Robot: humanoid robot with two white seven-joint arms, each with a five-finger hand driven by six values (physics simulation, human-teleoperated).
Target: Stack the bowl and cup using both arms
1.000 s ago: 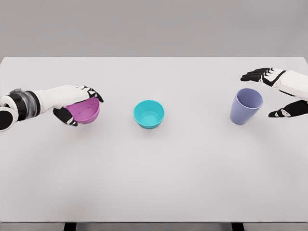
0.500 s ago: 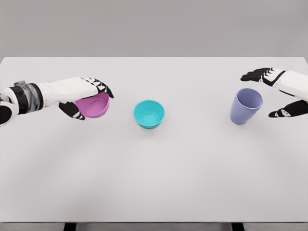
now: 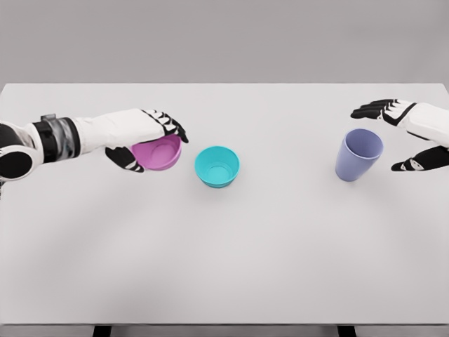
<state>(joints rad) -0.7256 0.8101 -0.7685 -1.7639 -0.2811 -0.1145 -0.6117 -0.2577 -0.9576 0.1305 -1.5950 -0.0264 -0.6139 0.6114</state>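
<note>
Three vessels show on the white table (image 3: 224, 267) — a pink bowl (image 3: 160, 152), a teal bowl (image 3: 217, 166) and a lavender cup (image 3: 358, 154). The left hand (image 3: 144, 137) comes in from the left edge on a white forearm with a grey and black wrist band, and its fingers are clamped on the pink bowl: the black-tipped fingers lie over the far rim and the thumb (image 3: 125, 159) presses the near side underneath. The pink bowl is about upright, its opening facing up, and it sits just left of the teal bowl, near it but apart from it. Whether it is clear of the table cannot be told. The teal bowl stands upright near the middle of the table, opening up, with nothing inside it

The lavender cup stands upright well to the right, apart from both bowls. The right hand (image 3: 410, 137) enters from the right edge and brackets the cup without touching it — fingers spread beyond the cup's far rim, thumb (image 3: 414, 163) just beside its near right side, holding nothing
</note>
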